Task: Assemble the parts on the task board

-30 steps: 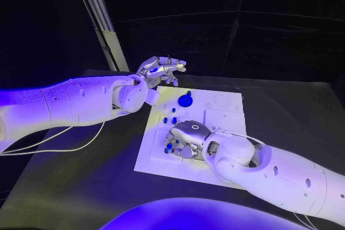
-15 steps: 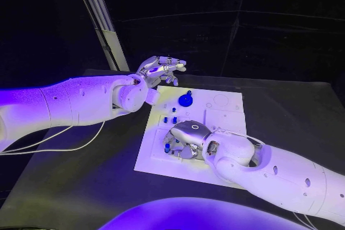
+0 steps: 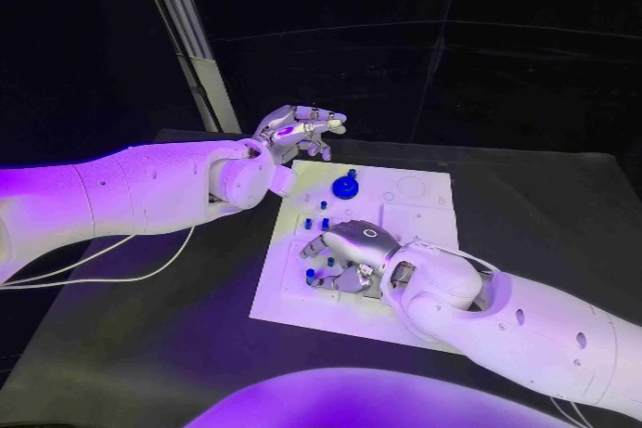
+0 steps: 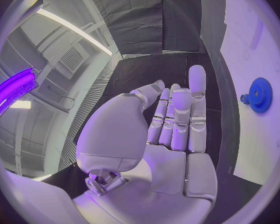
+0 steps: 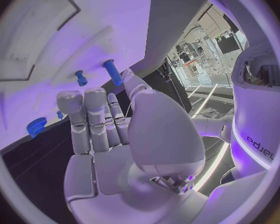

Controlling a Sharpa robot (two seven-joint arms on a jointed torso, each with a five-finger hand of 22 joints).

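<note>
The white task board lies mid-table. A blue gear stands near its far edge, also seen as the gear in the left wrist view. Small blue pegs stand in the board's left part, and more pegs sit just left of my right hand. That hand hovers low over the board's left-middle, fingers stretched out and holding nothing; a blue peg stands by its thumb tip. My left hand is raised above the board's far left corner, fingers extended and empty.
The black table stretches around the board, with bare room on the right. A pale upright post stands behind the table's far left corner, close to my left hand.
My right hand has lifted slightly and shifted to the right, its fingers spreading off the pegs at the board's left. The left hand stays where it was.
</note>
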